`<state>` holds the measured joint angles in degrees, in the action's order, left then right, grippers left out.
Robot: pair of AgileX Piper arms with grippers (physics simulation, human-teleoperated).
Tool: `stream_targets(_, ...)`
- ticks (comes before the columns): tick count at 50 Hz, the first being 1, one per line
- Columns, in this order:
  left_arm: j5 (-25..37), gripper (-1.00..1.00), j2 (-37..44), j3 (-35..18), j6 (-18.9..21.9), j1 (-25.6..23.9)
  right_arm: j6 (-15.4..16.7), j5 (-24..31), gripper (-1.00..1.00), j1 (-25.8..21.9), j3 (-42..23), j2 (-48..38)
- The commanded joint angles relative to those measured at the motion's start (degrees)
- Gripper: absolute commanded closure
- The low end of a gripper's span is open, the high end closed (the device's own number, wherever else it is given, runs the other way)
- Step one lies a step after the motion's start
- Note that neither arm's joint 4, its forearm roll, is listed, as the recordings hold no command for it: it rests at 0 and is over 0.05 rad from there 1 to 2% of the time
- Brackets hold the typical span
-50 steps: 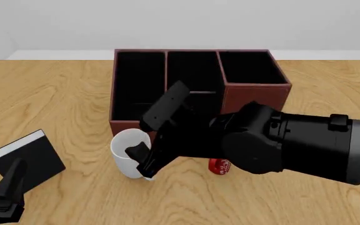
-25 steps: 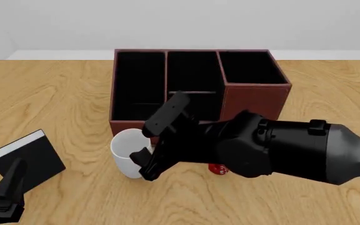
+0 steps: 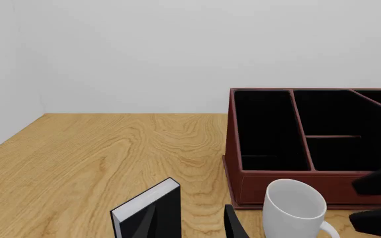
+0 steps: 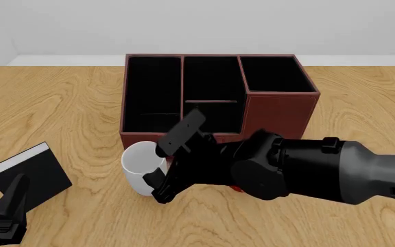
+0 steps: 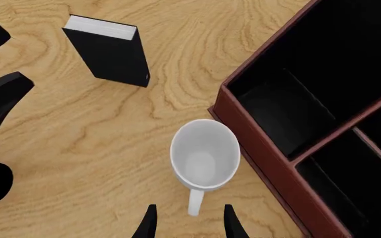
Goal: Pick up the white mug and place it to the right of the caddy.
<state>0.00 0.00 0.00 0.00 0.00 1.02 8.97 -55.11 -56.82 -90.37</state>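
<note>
**Your right gripper has dropped closer to the mug handle**

Your right gripper (image 5: 187, 221) has come lower and nearer. Its fingers are spread, one on each side of the white mug's (image 5: 204, 153) handle, not pinching yet. The mug stands upright just beside the caddy's (image 4: 280, 109) front wall. Your left gripper (image 3: 190, 223) has stayed where it was.

Glossy white mug (image 5: 204, 154), matt reddish-brown caddy (image 4: 279, 107), grained wood table (image 4: 60, 103), matt black book (image 5: 107, 48)
</note>
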Motion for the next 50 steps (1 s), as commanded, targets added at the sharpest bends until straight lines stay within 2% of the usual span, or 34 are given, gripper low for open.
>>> stream_targets(1, 0.0, -1.0, 0.0, 0.0, 0.0, 0.0, -0.22, -0.71, -1.0, 0.25, 0.82, -0.91)
stream_targets(50, 0.0, -1.0, 0.0, 0.0, 0.0, 0.0, -4.07, -4.06, -1.0, 0.16, 1.87, -5.76)
